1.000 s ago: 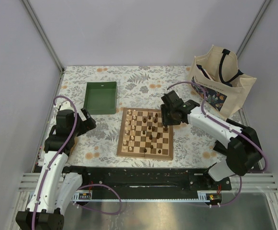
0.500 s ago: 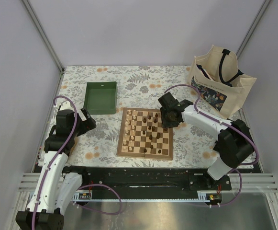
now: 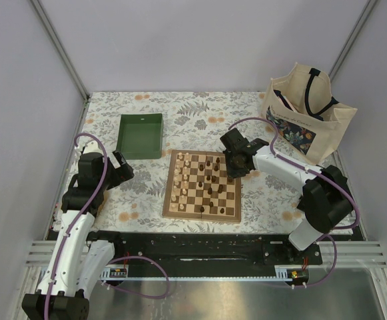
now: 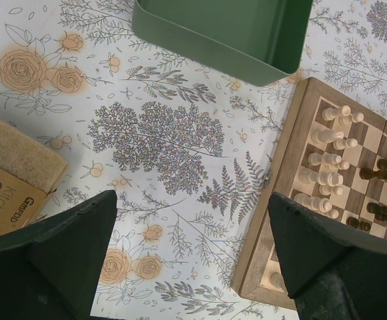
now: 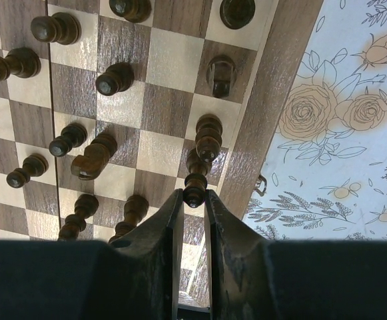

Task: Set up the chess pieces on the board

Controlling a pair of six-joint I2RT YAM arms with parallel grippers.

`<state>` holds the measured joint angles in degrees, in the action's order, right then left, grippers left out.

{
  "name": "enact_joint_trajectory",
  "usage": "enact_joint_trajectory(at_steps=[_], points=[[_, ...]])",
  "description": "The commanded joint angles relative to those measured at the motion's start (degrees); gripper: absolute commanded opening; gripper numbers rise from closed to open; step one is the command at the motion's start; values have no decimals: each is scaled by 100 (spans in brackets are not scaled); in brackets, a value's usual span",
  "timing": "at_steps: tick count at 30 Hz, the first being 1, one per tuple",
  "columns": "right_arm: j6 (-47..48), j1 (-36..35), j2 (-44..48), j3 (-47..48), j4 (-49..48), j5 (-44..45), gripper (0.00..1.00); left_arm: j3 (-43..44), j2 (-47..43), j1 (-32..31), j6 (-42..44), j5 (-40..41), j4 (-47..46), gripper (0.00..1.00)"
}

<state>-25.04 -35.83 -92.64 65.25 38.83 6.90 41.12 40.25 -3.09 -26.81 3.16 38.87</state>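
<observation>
1. Our left hand [image 4: 192,207] hangs over the flowered surface [image 4: 160,133], left of the board [image 5: 263,120], its fingers spread and empty.
2. The board lies mid-surface, with pale pieces [image 4: 326,137] along its left side and dark pieces [image 5: 113,79] scattered rightward.
3. Near the board's far right corner, our right hand [image 5: 193,203] pinches the top of one dark piece [image 5: 195,179], which stands beside the border.
4. Farthest back are a green tray [image 3: 140,137] on the left and a cloth bag [image 3: 310,117] on the right.

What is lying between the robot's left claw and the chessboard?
Nothing but bare flowered tablecloth: the top view shows that stretch clear from the open left gripper to the board, and the left wrist view agrees.
</observation>
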Motion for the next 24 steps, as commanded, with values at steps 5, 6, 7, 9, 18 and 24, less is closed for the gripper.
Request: enact_joint_trajectory(at_steps=[5, 6, 7, 9, 18, 24], points=[[96, 41, 176, 172, 81, -39, 20, 98, -8, 28, 35, -105, -284, 99], [104, 41, 211, 163, 81, -39, 20, 98, 9, 28, 35, -96, -284, 99], [113, 41, 211, 172, 90, -30, 20, 98, 9, 28, 35, -96, -284, 99], [131, 41, 238, 172, 107, -4, 20, 106, 9, 28, 35, -96, -284, 99], [166, 42, 229, 260, 257, 40, 20, 89, 18, 28, 35, -96, -284, 99], [201, 50, 106, 268, 178, -13, 22, 115, 9, 28, 35, -114, -284, 99]])
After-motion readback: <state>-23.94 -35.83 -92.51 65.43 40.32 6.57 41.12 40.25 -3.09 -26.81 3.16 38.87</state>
